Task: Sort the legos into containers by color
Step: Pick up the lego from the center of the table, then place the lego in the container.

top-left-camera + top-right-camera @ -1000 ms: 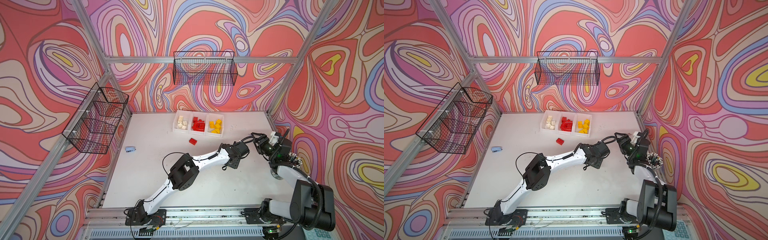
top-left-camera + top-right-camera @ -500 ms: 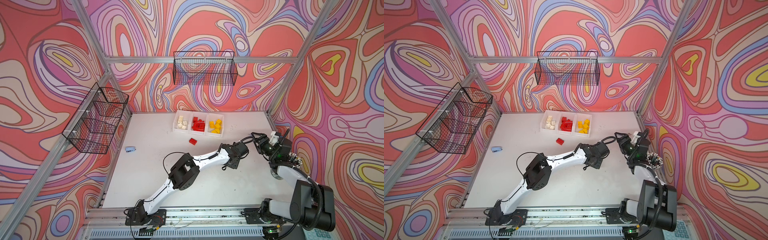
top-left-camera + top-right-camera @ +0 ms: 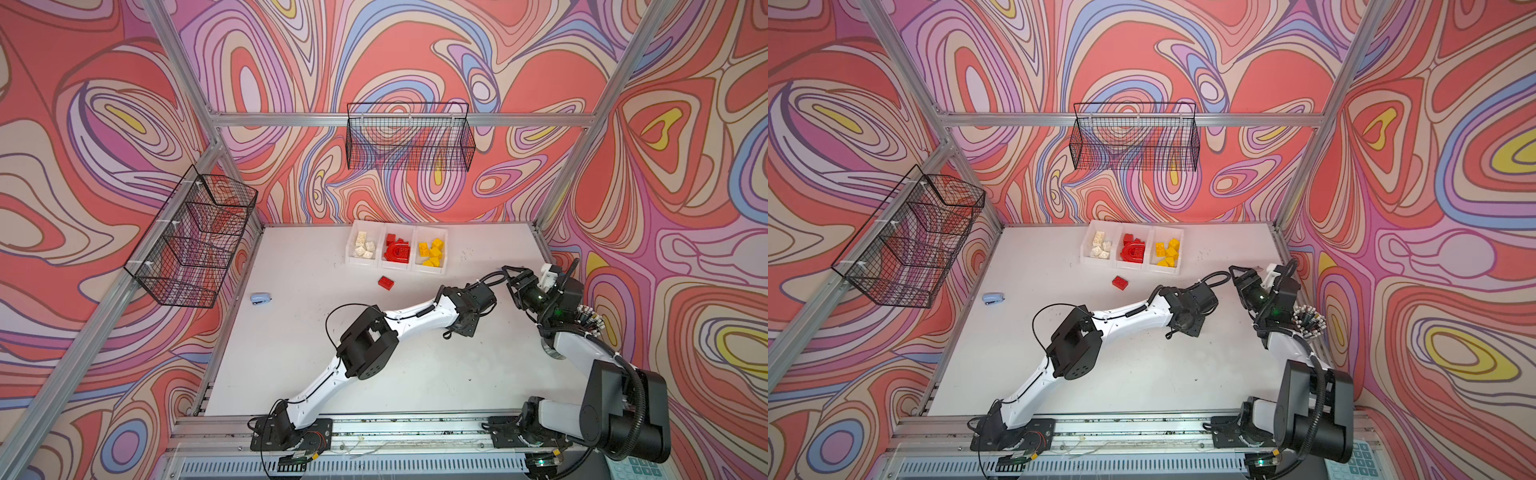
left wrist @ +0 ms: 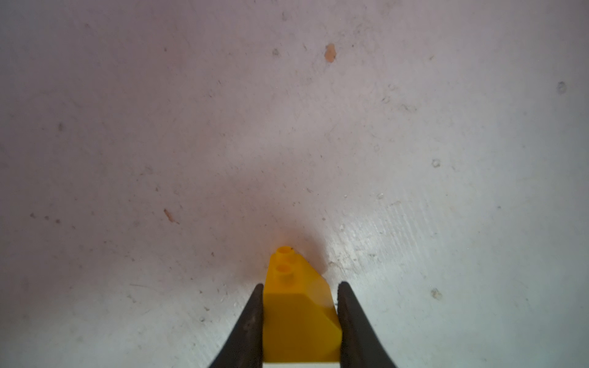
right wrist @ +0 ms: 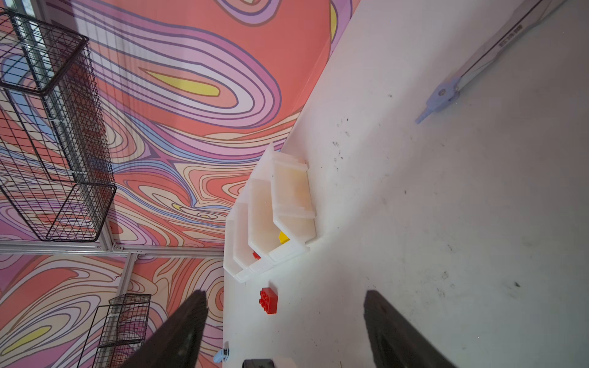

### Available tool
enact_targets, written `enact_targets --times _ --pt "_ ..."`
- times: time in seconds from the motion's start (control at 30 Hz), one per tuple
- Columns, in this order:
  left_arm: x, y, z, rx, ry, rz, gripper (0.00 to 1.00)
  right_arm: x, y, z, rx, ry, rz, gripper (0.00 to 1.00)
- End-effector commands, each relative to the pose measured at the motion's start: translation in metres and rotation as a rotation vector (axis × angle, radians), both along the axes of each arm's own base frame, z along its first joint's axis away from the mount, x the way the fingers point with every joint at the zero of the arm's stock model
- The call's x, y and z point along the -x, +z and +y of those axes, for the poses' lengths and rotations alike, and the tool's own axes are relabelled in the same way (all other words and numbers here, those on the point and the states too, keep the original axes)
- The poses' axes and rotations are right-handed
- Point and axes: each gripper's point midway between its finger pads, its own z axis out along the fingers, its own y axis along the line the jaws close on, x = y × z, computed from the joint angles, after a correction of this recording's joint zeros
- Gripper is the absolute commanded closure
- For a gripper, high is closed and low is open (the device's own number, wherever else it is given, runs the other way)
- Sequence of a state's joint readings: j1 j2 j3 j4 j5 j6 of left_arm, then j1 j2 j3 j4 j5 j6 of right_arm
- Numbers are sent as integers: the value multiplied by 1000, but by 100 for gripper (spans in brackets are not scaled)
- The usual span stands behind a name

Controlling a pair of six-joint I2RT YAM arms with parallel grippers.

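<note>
My left gripper [image 4: 299,286] is shut on a yellow sloped brick [image 4: 296,306], held close over the white table. In both top views this gripper points down under its black wrist [image 3: 469,307] and stays hidden. One red brick [image 3: 386,282] [image 5: 268,301] lies loose in front of the containers [image 3: 380,266] [image 3: 1115,267]. White bricks [image 3: 364,246] fill the left bin, red ones with the arch piece [image 3: 396,252] the middle, yellow ones [image 3: 432,253] the right. My right gripper [image 5: 284,295] [image 3: 515,276] hangs open and empty at the table's right edge, facing the bins.
A light-blue stapler [image 3: 261,298] lies near the table's left edge. Black wire baskets hang on the back wall [image 3: 409,137] and the left wall [image 3: 195,241]. The left arm's elbow [image 3: 365,349] stretches across mid-table.
The left jaws have drawn shut on the yellow brick. Both arms otherwise hold nearly the same place.
</note>
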State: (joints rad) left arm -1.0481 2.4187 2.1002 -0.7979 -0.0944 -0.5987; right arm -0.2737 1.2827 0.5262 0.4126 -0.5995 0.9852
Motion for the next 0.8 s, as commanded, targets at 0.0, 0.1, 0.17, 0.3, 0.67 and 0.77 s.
enact_targets --times 0.0,0.1,0.17,0.3,0.67,0.77 --pt "-16 45 17 41 23 -23 74 3 6 1 4 3 -27 19" --pt "-33 68 28 82 40 -36 74 3 7 3 1 9 -32 19" --pt "-47 82 36 106 57 -52 74 4 7 3 1 10 -36 19" --pt "-79 107 50 172 90 -62 74 4 9 4 -8 10 -49 19" --pt "-172 144 91 334 236 -112 74 4 7 15 -6 37 -52 19" --pt "-195 142 101 402 280 -85 73 4 7 20 -3 48 -54 19"
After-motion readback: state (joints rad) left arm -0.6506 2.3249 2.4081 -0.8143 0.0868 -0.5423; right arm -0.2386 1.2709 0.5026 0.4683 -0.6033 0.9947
